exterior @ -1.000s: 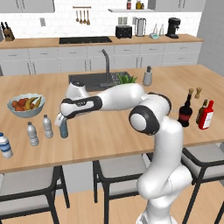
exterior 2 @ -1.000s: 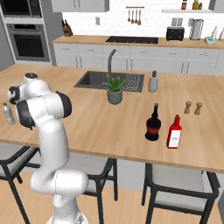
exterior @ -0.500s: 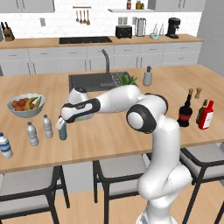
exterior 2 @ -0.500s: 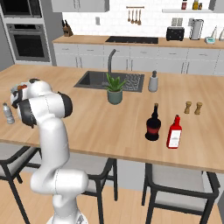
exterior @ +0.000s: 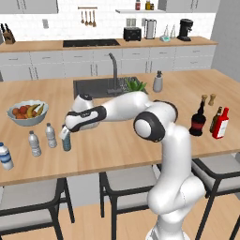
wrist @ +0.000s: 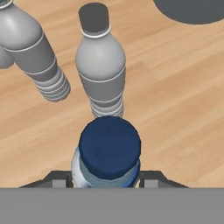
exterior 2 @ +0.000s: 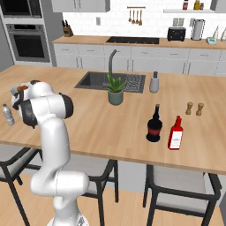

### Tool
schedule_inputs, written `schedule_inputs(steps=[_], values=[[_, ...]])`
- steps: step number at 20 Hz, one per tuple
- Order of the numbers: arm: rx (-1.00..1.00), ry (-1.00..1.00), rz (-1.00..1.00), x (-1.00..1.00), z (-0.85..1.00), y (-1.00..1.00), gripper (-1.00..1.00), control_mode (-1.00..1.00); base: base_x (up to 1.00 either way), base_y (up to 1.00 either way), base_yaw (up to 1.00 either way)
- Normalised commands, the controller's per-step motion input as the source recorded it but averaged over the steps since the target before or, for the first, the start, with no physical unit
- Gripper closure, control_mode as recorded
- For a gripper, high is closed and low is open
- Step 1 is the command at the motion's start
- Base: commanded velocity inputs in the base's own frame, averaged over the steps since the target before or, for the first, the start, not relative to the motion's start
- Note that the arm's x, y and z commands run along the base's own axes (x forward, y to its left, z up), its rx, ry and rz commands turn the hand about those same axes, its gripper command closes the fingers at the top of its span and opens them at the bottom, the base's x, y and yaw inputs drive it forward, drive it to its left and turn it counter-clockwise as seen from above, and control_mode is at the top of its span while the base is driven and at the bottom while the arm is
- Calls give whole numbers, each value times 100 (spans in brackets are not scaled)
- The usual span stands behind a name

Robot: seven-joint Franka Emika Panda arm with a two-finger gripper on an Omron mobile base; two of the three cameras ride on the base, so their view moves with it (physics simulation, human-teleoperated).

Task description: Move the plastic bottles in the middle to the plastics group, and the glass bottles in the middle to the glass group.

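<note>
Firmly pinching the blue-tinted bottle (wrist: 109,153) just under its dark cap — gripper (exterior: 65,133) low over the counter (exterior: 117,140), two clear bottles (wrist: 100,61) just beside.

- Bright, even, rendered light; no glare.
- Soft, faint shadows on the long light wooden countertop (exterior: 117,140).
- Base views coarse, slightly soft; hand view sharper.

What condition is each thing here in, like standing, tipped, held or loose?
gripper: shut on the blue-tinted bottle.
blue-tinted bottle: upright, dark cap on, gripped near the top.
two clear bottles: upright, capped, loose beside it.
blue-labelled bottle: upright, capped.
black bottle: upright, loose.
red bottle: upright, loose.
fruit bowl: full.
</note>
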Motion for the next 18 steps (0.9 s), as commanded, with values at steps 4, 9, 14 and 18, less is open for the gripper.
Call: schedule_inputs(steps=[4, 9, 14, 18], values=[[0, 0, 0, 17, 0, 34, 100, -100, 0, 0, 0], [0, 0, 0, 9, 0, 9, 100, -100, 0, 0, 0], [0, 0, 0, 0, -1, 0, 100, -100, 0, 0, 0], [0, -1, 0, 0, -14, 0, 100, -100, 0, 0, 0]])
